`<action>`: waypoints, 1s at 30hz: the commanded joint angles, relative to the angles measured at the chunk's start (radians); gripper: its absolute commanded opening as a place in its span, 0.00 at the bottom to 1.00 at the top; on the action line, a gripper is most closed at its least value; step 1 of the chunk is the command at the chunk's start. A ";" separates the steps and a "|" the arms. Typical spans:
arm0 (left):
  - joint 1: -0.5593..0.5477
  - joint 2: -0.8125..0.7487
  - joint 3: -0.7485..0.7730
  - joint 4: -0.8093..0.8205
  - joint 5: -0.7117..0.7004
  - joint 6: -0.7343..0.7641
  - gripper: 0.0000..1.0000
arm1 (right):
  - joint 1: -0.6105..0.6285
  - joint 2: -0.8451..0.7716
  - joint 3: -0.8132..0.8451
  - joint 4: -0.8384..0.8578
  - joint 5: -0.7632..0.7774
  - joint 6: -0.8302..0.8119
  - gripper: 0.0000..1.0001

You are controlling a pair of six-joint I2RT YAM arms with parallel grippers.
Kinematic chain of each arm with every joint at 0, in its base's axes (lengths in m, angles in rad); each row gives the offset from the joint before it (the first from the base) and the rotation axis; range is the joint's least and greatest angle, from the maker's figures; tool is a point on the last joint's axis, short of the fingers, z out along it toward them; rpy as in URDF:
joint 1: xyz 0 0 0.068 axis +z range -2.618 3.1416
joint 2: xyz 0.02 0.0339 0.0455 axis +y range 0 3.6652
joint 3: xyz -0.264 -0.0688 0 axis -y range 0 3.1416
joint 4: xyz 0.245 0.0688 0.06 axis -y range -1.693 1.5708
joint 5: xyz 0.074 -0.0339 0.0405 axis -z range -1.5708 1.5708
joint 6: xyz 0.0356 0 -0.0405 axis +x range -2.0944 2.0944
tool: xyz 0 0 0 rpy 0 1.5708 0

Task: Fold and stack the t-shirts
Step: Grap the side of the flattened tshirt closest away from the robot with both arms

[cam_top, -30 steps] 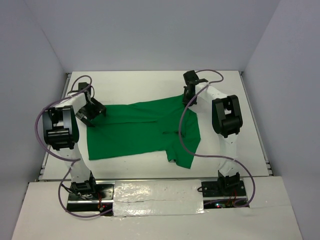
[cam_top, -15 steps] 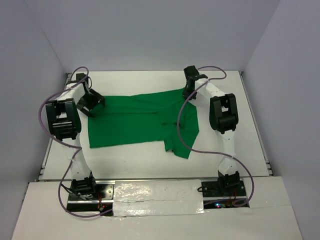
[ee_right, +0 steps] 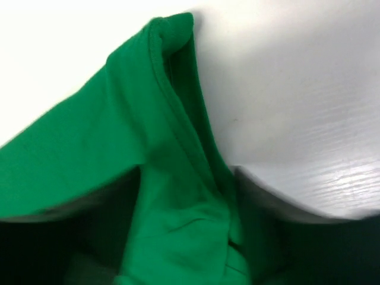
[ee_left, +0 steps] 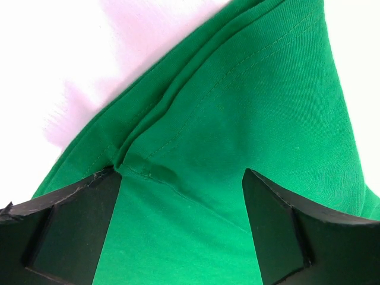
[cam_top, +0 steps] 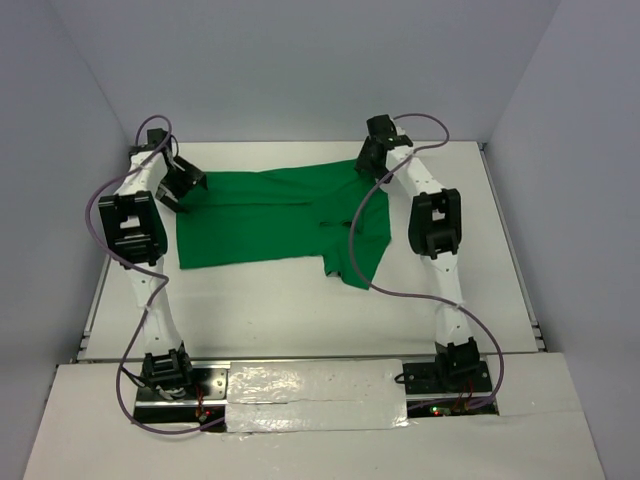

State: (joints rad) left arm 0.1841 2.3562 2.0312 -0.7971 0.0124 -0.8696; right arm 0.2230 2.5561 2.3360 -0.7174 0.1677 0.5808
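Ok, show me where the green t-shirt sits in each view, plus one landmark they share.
Top external: the t-shirt lies spread out, just above the picture's centre.
Left wrist: the t-shirt fills most of the frame, all but the upper left.
Right wrist: the t-shirt runs from the top centre down the left and middle.
Shared landmark: the white table, bare beside the cloth.

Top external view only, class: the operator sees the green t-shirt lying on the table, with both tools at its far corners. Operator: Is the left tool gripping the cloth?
Observer: No. The left wrist view shows the left tool with jaws wide apart, the t-shirt lying between them, not pinched.
Operator: Which part of it?
Observer: A stitched hem, folded into several layers.
Operator: And the right tool?
Observer: Blurred, but its jaws stand apart around a doubled, hemmed edge.
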 commanded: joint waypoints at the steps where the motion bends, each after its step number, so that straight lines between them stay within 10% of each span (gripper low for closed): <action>1: 0.012 -0.082 -0.006 -0.019 -0.035 0.009 0.99 | -0.016 -0.078 0.030 -0.013 -0.001 -0.012 0.75; 8: 0.012 -0.454 -0.107 -0.013 -0.187 0.061 0.99 | -0.016 -0.506 -0.291 0.097 0.075 -0.041 0.99; 17: 0.084 -0.906 -0.875 0.131 -0.205 -0.011 0.94 | 0.085 -1.191 -1.226 0.372 -0.027 0.028 0.94; 30: 0.098 -0.847 -1.180 0.320 -0.115 -0.074 0.85 | 0.185 -1.422 -1.796 0.470 -0.112 0.238 0.89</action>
State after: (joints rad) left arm 0.2798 1.4929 0.8520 -0.5690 -0.1188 -0.9039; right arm 0.4053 1.1954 0.5621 -0.3374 0.0856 0.7498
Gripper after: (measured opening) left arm 0.850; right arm 0.891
